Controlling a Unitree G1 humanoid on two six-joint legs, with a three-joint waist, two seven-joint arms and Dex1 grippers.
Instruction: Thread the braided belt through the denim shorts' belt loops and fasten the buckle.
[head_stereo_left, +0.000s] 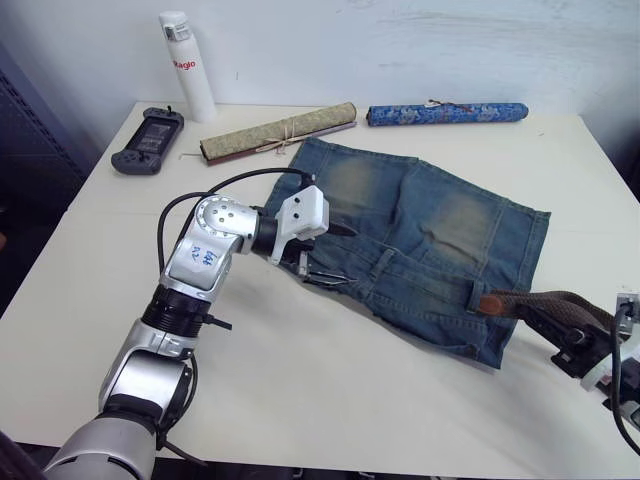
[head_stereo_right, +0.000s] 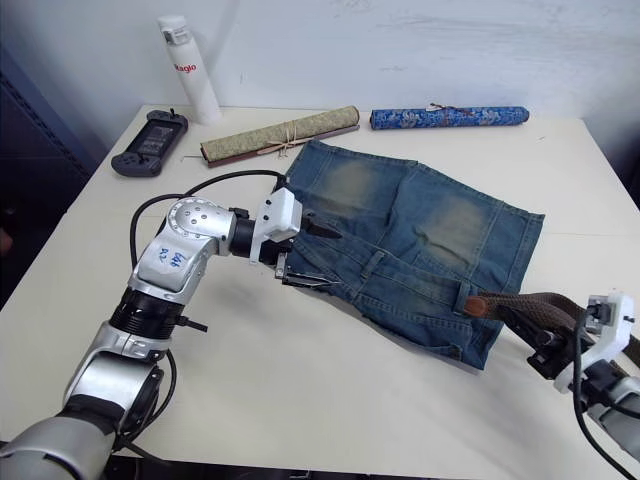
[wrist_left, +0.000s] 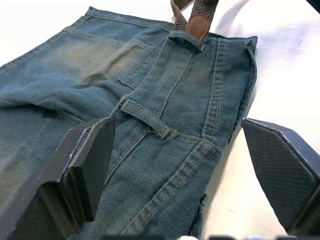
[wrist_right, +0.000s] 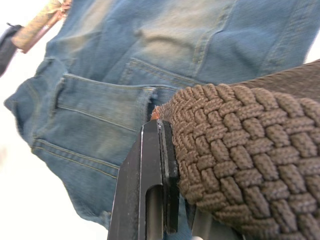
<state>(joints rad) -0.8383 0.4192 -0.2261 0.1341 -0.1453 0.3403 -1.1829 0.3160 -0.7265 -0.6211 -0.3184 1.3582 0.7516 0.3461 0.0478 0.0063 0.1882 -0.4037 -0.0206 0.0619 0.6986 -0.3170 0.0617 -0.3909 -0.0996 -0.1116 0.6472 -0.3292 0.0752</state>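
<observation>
Belt (head_stereo_left: 545, 303): lies at the right end of the waistband, leather tip at a loop (head_stereo_left: 474, 298). Shorts (head_stereo_left: 420, 245) flat on table (head_stereo_left: 330, 400). Left gripper (head_stereo_right: 300, 268) over the waistband's left end, fingers (wrist_left: 92, 160) spread wide. Right gripper (head_stereo_right: 560, 350) clamped on the belt.

The braided belt (head_stereo_left: 545, 303) apparently runs beyond the frame's edge.

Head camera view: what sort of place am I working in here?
Probably a lab or test bench rather than a home: a plain white table against a bare white wall, laid with mixed props, namely denim shorts, two rolled scrolls, a handheld game controller and a white bottle.
</observation>
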